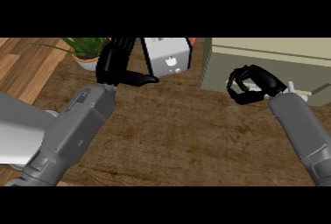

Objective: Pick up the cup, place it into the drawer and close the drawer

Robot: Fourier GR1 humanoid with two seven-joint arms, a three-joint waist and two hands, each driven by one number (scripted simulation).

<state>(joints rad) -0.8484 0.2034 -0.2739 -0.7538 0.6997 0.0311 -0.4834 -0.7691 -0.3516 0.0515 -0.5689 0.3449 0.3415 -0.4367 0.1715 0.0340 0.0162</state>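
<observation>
While no cup shows, the right hand (251, 85) hangs curled beside the drawer unit (271, 65); whether it holds something, I cannot tell. The left hand (119, 61) rests with fingers straight, and closing likely remains.

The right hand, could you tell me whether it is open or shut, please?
Shut: the right hand has its fingers curled inward beside the drawer unit. Whether it holds anything, I cannot tell.

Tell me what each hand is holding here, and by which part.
Left hand: open, fingers straight, holding nothing. Right hand: fingers curled beside the drawer unit; no cup is visible in them, so whether anything is held cannot be told.
</observation>
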